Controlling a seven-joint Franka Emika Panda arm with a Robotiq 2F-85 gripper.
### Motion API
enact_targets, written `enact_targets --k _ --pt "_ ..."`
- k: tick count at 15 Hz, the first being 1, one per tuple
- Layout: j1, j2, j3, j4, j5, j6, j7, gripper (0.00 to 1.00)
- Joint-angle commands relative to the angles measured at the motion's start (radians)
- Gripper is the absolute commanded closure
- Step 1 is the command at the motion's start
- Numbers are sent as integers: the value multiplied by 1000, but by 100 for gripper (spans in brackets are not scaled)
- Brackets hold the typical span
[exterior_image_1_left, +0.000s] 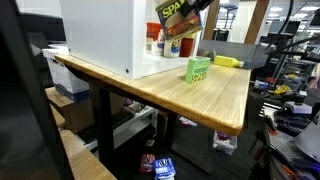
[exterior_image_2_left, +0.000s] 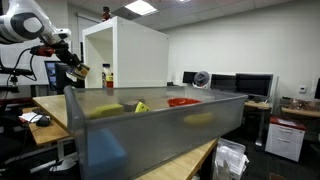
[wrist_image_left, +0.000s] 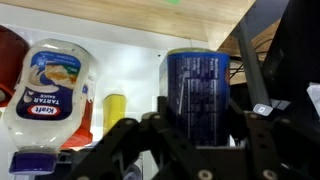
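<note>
1. Slippage: the gripper (wrist_image_left: 198, 125) clamps the Spam can (exterior_image_1_left: 176, 14) aloft, upper centre of frame; a weak hold may drop it.
2. Collision: descending carelessly may topple the tartar sauce bottle (wrist_image_left: 52, 85), left.

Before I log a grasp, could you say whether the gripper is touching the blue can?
Touching: the wrist view shows the gripper, fingers pressed against both sides of the blue can.

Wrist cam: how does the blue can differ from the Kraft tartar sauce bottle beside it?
The blue can is dark and straight-sided; the tartar sauce bottle is pale and rounded. The can sits clamped in the gripper; the bottle stands free to one side. Both carry printed labels.
</note>
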Motion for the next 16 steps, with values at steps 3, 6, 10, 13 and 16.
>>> enact_targets --k 3,6,10,13,16 --pt "-24 0 16 5 -29 46 52 70" --pt "-36 -3 25 2 -33 56 62 70" --pt "-54 -10 39 -5 -45 66 64 70" --pt "-65 -1 46 7 -43 62 70 70" --pt "-67 -7 50 1 -38 60 79 70"
